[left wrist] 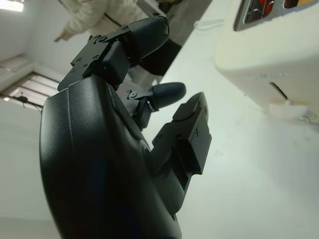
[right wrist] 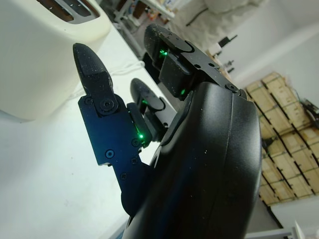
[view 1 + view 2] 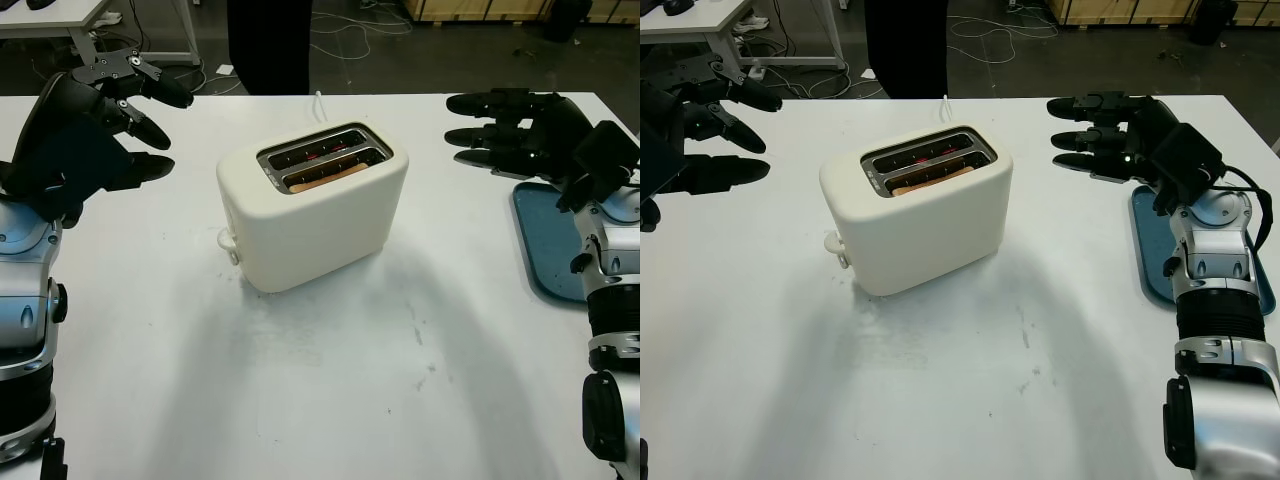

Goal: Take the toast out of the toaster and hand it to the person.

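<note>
Toast sits low, seemingly, inside the cream toaster.

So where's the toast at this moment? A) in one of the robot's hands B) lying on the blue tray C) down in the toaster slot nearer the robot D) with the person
C: the toast sits in the toaster, in the slot nearer the robot, and both hands are open.

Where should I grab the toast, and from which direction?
Probably pinch the toast's exposed top edge, coming straight down from above: it sits low in the near slot of the toaster, with no other part exposed. Both hands, left and right, are open beside it.
</note>
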